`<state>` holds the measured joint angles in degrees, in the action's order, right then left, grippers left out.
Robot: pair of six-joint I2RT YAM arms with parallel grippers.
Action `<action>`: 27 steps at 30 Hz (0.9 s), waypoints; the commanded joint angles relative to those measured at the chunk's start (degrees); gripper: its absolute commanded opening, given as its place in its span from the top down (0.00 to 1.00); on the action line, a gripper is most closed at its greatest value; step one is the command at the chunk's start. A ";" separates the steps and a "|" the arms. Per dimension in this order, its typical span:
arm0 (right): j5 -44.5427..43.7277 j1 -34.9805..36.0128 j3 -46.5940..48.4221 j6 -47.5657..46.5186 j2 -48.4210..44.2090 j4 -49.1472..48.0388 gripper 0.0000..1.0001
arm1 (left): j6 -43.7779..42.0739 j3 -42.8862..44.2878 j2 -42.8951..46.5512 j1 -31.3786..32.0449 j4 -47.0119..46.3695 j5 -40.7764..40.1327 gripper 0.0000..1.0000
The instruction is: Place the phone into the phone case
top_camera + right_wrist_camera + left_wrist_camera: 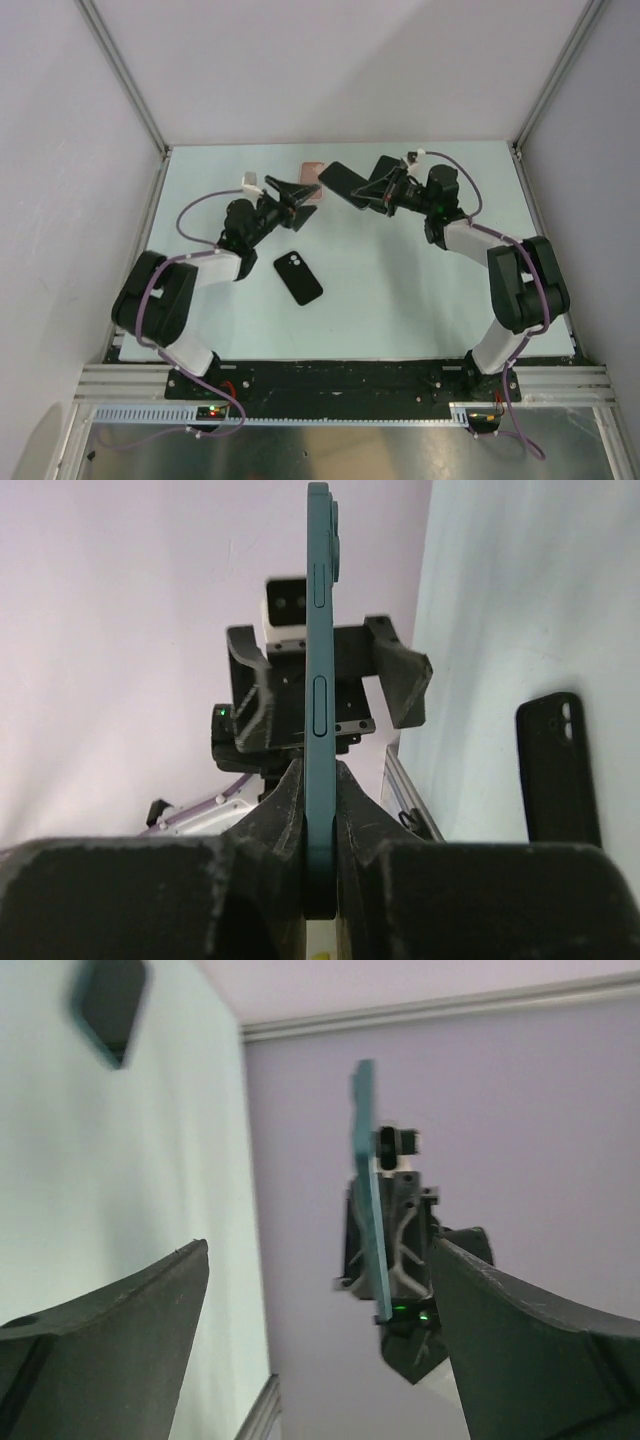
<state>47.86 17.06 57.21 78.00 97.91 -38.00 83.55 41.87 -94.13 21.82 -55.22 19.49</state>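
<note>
The dark teal phone (341, 182) is held flat above the table by my right gripper (370, 191). In the right wrist view the phone (319, 630) shows edge-on between the shut jaws of that gripper (320, 775). The black phone case (298, 277) lies flat on the table, camera hole toward the back. It also shows in the right wrist view (559, 770). My left gripper (297, 199) is open and empty, facing the phone (368, 1190) from the left with a gap between them.
A small pinkish rectangular thing (313, 171) lies on the table behind the two grippers. Aluminium frame posts (122, 75) and grey walls bound the pale green table (400, 290) on both sides and the back.
</note>
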 commanded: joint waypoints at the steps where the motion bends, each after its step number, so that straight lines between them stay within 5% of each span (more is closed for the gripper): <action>1: -2.13 -3.84 -2.04 -2.94 -5.64 1.36 1.00 | -11.75 -4.13 10.02 -4.55 14.55 0.60 0.07; 5: -5.63 -6.60 -2.69 -12.73 -11.56 17.41 1.00 | -29.23 0.81 19.87 -5.06 53.44 -11.58 0.23; 9: -7.65 -8.76 -3.94 -19.98 -16.93 27.19 1.00 | -35.74 3.47 24.32 -4.19 75.12 -26.16 0.42; 16: -8.32 -10.95 -5.53 -25.55 -23.41 36.05 1.00 | -34.93 3.76 19.82 2.02 84.48 -35.38 0.63; 27: -8.14 -11.22 -7.02 -27.34 -27.26 39.54 1.00 | -26.15 5.89 10.93 7.05 85.26 -37.54 0.63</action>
<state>39.22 5.96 49.80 52.23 73.71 1.93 54.15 44.75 -80.77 27.75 29.30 -14.98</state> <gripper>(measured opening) 0.118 0.373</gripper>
